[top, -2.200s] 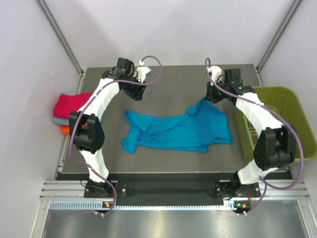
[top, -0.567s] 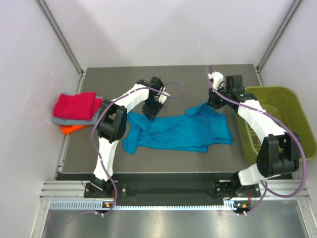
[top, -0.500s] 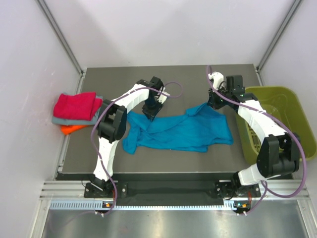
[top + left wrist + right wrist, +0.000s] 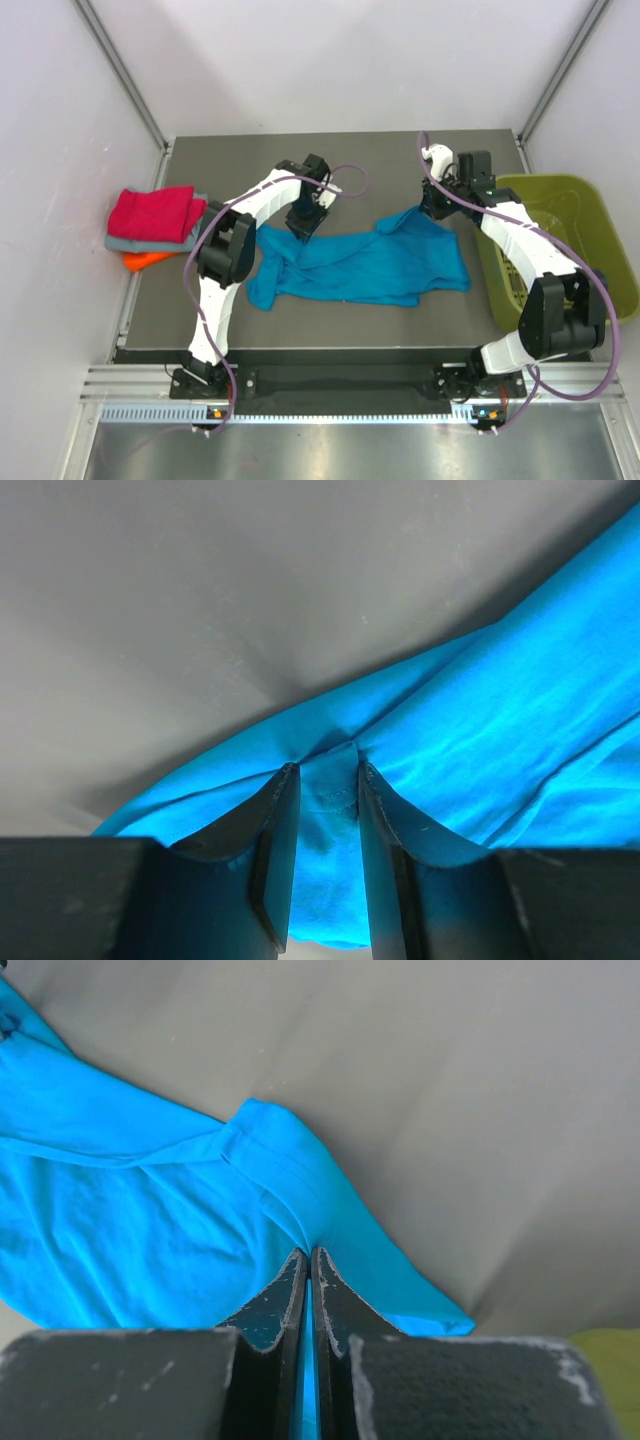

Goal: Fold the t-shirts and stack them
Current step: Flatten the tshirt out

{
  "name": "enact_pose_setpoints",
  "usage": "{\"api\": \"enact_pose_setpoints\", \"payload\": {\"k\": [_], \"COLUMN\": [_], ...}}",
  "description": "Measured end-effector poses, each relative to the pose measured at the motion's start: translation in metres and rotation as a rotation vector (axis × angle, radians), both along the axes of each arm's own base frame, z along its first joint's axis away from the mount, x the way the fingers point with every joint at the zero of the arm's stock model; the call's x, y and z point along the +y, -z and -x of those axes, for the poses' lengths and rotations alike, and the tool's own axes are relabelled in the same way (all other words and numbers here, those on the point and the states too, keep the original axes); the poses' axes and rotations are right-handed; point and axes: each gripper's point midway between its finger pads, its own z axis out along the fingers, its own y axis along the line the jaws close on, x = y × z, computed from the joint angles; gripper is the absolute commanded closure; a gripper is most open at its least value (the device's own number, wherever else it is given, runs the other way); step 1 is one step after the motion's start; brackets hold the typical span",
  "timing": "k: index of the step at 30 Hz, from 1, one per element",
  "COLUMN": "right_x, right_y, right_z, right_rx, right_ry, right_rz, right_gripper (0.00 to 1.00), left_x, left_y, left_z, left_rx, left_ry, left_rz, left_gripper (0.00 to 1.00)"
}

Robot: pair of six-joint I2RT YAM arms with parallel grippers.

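Observation:
A teal-blue t-shirt (image 4: 365, 265) lies crumpled and spread across the middle of the dark table. My left gripper (image 4: 303, 228) is down on its far left edge; in the left wrist view (image 4: 325, 775) the jaws stand narrowly apart with a bunched fold of the shirt (image 4: 500, 710) between them. My right gripper (image 4: 428, 205) is at the shirt's far right corner; in the right wrist view (image 4: 310, 1255) it is shut on a thin fold of the shirt (image 4: 130, 1220). Folded magenta-red (image 4: 155, 212), grey (image 4: 122, 242) and orange (image 4: 143, 260) t-shirts are stacked at the table's left edge.
An olive-green plastic bin (image 4: 590, 215) stands at the table's right edge, close to the right arm. The walls of the enclosure stand close behind and beside the table (image 4: 200, 300).
My left gripper has come down to the shirt's far left edge and is closing on a fold. My right gripper has stayed on the far right corner. Neither arm visibly moved in the last half second.

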Motion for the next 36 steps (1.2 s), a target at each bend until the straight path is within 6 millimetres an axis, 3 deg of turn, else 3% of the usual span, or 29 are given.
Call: {"api": "enact_pose_setpoints", "payload": {"k": [11,12,16,17,26,28,31,33,36], "right_x": [0.000,0.000,0.000,0.000,-0.002,-0.007,-0.026,-0.041,-0.061], "right_y": [0.000,0.000,0.000,0.000,0.000,-0.001,-0.015,-0.038,-0.095], "right_z": [0.000,0.000,0.000,0.000,-0.001,-0.003,-0.013,-0.025,-0.049], "right_rx": [0.000,0.000,0.000,0.000,-0.001,-0.004,-0.021,-0.066,-0.197], "right_ry": [0.001,0.001,0.001,0.001,0.008,0.023,0.085,0.137,0.200], "right_rz": [0.000,0.000,0.000,0.000,0.005,0.007,0.007,-0.001,-0.015], "right_gripper": [1.00,1.00,1.00,1.00,1.00,1.00,1.00,1.00,1.00], "left_x": [0.005,0.006,0.009,0.010,0.015,0.017,0.025,0.038,0.066], "left_y": [-0.008,-0.009,-0.011,-0.012,-0.022,-0.039,-0.085,-0.126,-0.189], "left_z": [-0.013,-0.015,-0.018,-0.019,-0.031,-0.048,-0.085,-0.108,-0.124], "left_rx": [-0.059,-0.066,-0.082,-0.084,-0.122,-0.187,-0.336,-0.457,-0.629], "left_ry": [-0.027,-0.029,-0.042,-0.040,-0.058,-0.070,-0.103,-0.141,-0.194], "left_rz": [-0.037,-0.040,-0.052,-0.055,-0.064,-0.058,-0.027,-0.006,-0.001], "left_gripper": [0.68,0.70,0.97,1.00,1.00,1.00,1.00,1.00,1.00]}}
